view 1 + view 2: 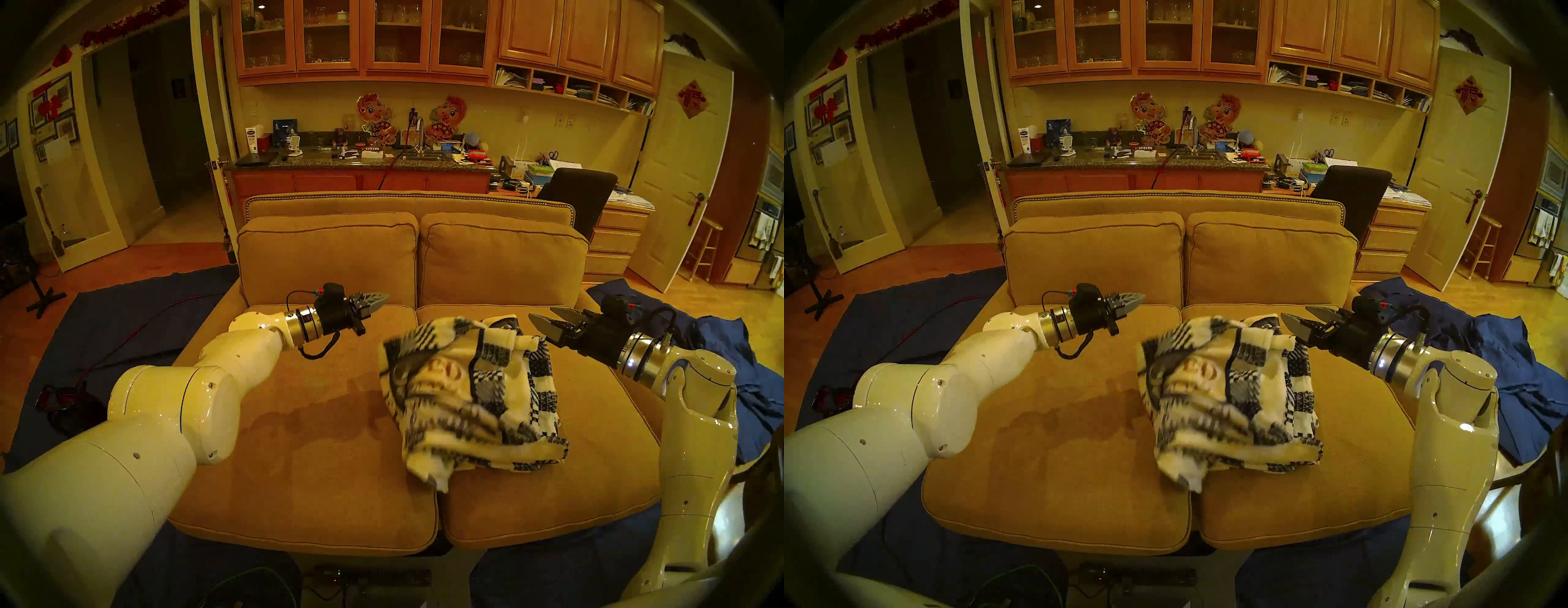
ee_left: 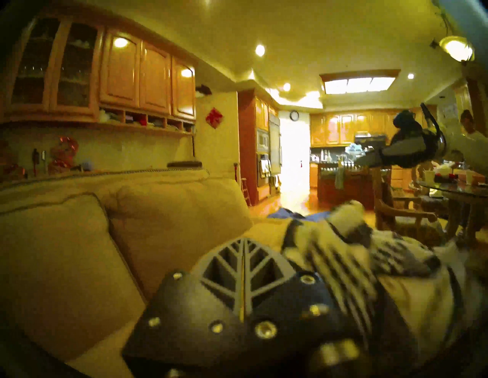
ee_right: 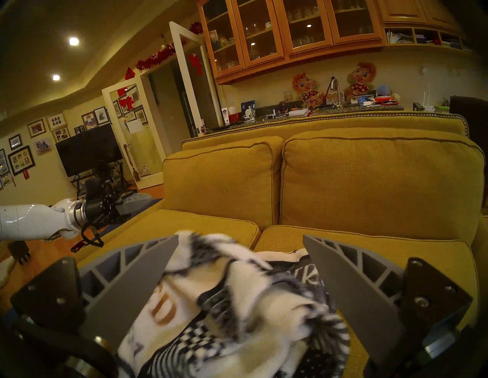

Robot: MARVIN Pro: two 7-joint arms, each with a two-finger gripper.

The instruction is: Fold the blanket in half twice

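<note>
- Blanket [image 1: 471, 395]: one plush fleece throw, cream with navy check-and-triangle patchwork border and lettered panels; plain cream back shows at the turned-up edges. It lies on the sofa [image 1: 297, 424], on the right seat cushion, its near-left corner lapping over the seam between the two cushions, well short of the front edge.
- Condition: bunched in a loose, uneven heap with several layers rolled over one another; not flat and not squared. I judge neither fold can be counted as done.
- Handling, as I judge it: light, soft and limp; it will sag and drape from any held point and keeps no crease by itself. The pile looks grippy enough, but stacked layers may come up together in one pinch.
- Where to take hold: at a single-layer hem corner. The clearest candidates are the cream flap at the near-left of the heap and the bordered edge along its near-right side. The heap needs spreading before a fold.
- My left end effector [image 1: 375, 299]: fingers pressed together, holding nothing, raised above the left cushion, apart from the blanket.
- My right end effector [image 1: 547, 320]: fingers spread wide, empty, poised just beside the heap's far-right edge; whether it touches the fleece I cannot tell.
</note>
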